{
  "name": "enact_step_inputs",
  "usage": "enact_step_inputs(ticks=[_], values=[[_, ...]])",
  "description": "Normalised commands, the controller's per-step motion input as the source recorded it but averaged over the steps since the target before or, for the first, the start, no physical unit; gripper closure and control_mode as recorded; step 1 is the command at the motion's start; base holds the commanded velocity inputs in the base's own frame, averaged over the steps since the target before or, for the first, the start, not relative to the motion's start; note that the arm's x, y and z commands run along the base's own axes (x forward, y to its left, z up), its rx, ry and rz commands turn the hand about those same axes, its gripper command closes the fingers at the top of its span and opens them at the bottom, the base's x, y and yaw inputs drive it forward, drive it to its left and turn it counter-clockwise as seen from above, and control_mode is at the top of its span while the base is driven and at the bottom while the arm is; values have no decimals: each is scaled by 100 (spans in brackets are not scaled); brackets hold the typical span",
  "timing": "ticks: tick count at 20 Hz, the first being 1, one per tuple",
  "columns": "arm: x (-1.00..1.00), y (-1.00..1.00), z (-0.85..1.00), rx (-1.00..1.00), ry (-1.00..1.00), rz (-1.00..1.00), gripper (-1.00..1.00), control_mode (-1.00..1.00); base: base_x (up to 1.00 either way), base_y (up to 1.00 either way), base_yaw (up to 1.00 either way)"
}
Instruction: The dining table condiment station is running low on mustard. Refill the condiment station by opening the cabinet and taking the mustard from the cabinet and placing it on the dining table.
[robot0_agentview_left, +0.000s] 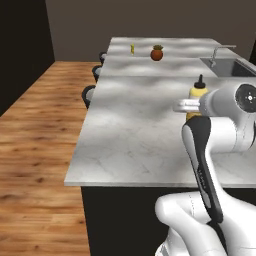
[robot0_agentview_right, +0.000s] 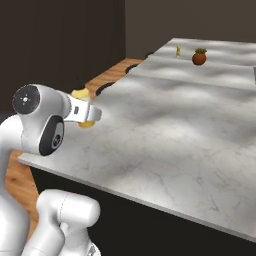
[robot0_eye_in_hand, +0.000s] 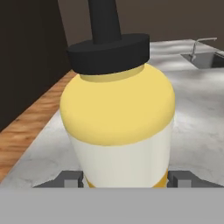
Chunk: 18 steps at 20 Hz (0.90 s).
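Home kitchen, rendered: long marble-topped bench (robot0_agentview_left: 130, 135) w/ inset sink (robot0_agentview_left: 235, 67) & faucet (robot0_agentview_left: 220, 52), dark stools (robot0_agentview_left: 89, 92) alongside, wood plank floor (robot0_agentview_left: 35, 150).

mustard (robot0_eye_in_hand: 117, 118) between tool (robot0_eye_in_hand: 124, 180) fingers, over dining table (robot0_agentview_left: 135, 130), fruit (robot0_agentview_left: 157, 53) far behind

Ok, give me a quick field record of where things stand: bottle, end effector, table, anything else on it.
mustard: upright, between the end effector fingers, over the dining table
end effector: one finger on each side of the bottle's middle, shut on it
dining table: marble top, stools along its left side
contact with table: cannot tell
other items: round brown-orange fruit and small yellow item at far end
sink: far right
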Motion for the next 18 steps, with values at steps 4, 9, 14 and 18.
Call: enact_step_inputs(ticks=[4, 9, 14, 18], values=[[58, -22, -12, 0, 2, 11, 100, -100, 0, 0, 0], [66, -27, -22, 0, 15, 38, 100, -100, 0, 0, 0], [88, -21, -51, 0, 37, 50, 100, -100, 0, 0, 0], [71, -2, -33, 1, 27, 40, 100, -100, 0, 0, 0]])
